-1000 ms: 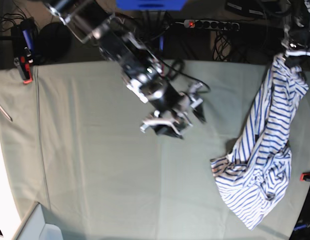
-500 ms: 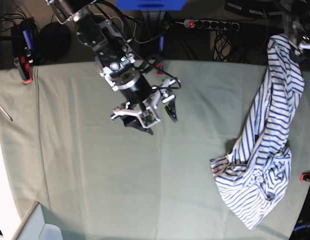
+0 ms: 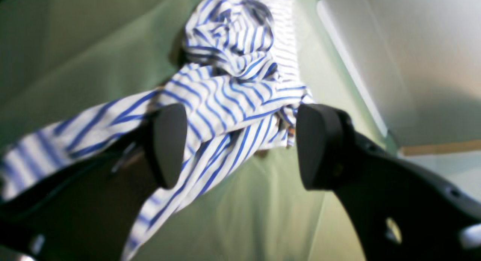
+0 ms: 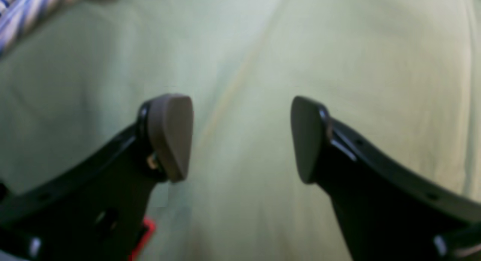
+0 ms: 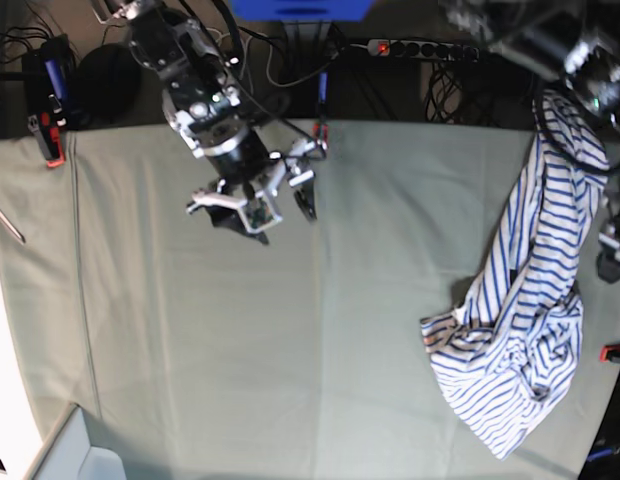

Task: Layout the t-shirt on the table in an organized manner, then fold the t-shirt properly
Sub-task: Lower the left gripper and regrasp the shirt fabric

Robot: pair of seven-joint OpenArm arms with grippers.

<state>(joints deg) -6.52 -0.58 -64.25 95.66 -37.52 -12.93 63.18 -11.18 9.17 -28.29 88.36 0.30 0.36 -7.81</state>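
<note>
The t-shirt [image 5: 520, 320], white with thin blue stripes, lies bunched near the table's [image 5: 290, 350] right edge. A long strip of it stretches up to the back right corner. In the left wrist view my left gripper [image 3: 240, 146] is open wide above the t-shirt [image 3: 229, 84], with cloth draped behind its left finger [image 3: 169, 144]. In the base view the left gripper [image 5: 615, 250] hangs at the right edge beside the strip. My right gripper [image 5: 262, 205] is open and empty over bare table [image 4: 263, 47] at the back left of centre; it also shows in the right wrist view [image 4: 242, 139].
Red clamps sit at the table's left back edge [image 5: 52, 140] and right edge [image 5: 615, 352]. A power strip [image 5: 420, 48] and cables lie behind the table. A pale box corner [image 5: 75, 450] is at the front left. A white panel [image 3: 413, 47] is beside the table.
My right arm has pulled back from the table's middle toward the back left, jaws still open. My left arm has swung at the back right, and its gripper now hangs beside the shirt.
</note>
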